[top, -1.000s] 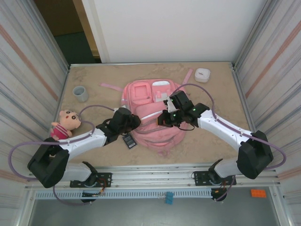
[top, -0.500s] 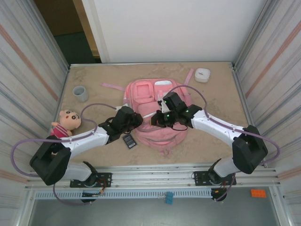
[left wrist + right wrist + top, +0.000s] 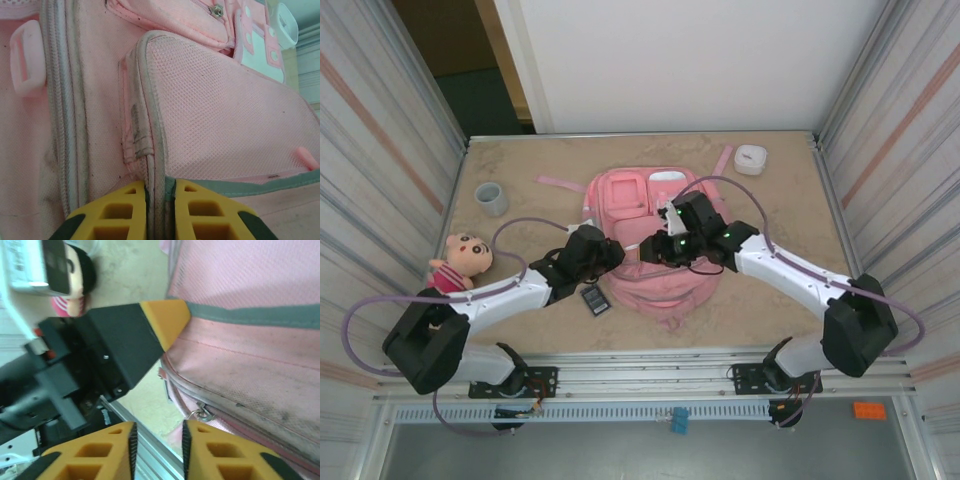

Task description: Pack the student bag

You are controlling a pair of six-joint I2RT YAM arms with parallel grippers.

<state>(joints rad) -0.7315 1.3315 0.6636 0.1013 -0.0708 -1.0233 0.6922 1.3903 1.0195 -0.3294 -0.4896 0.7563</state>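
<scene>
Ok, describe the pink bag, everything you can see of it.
The bag is a large pink fabric backpack lying flat on the table, front up, straps trailing toward the far edge. It has several front pockets, white patches, a mesh pocket with grey piping, light zipper lines and some dirty marks. The left pincer is clamped on the piped pocket edge; the right pincer stands open beside a zipper pull, holding nothing.

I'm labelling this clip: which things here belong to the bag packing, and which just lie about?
In use: student bag, left gripper pinching its pocket seam, right gripper open over it.
Lying about: grey cup, doll, dark flat item, white container.
</scene>
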